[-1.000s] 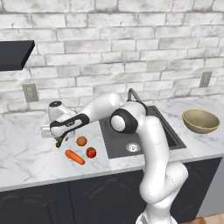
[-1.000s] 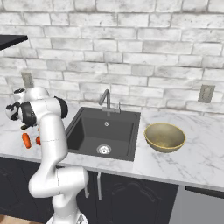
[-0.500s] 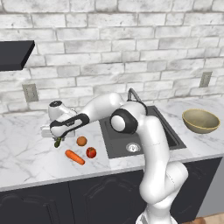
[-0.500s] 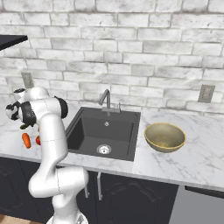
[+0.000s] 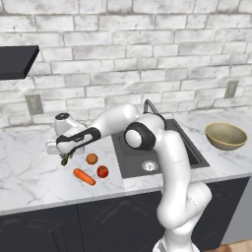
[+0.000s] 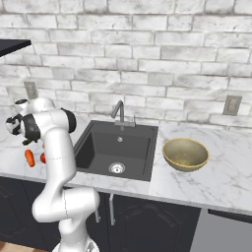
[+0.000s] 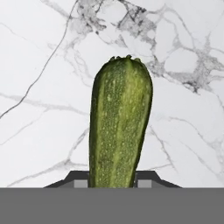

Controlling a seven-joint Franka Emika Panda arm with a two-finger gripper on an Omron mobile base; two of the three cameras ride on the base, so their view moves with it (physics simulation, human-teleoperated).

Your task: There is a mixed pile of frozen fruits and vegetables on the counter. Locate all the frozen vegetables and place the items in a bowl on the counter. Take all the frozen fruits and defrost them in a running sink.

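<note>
- The gripper (image 5: 65, 156) is clamped on the dark green cucumber (image 7: 120, 127), which stands between the two dark finger tips in the hand view and runs away from the hand over the white marble counter (image 5: 29, 172).
- From the left base view, the green stick hangs just under the hand at the left end of the counter, beside the pile: the dull orange fruit (image 5: 91, 158), the red apple (image 5: 102, 171) and the carrot (image 5: 84, 176) lie on the marble near it.
- The cucumber looks stiff and light, with a smooth speckled skin that, if frozen as the task says, is likely slippery; the hold sits at one end, so the long free part could swing or slide out during a fast swing.
- A firmer hold would likely be nearer its middle, across the narrow width.
- The tan bowl (image 5: 226, 136) waits at the far right of the counter, beyond the black sink (image 5: 162, 150), well apart from the hand; the carry must cross the basin.
</note>
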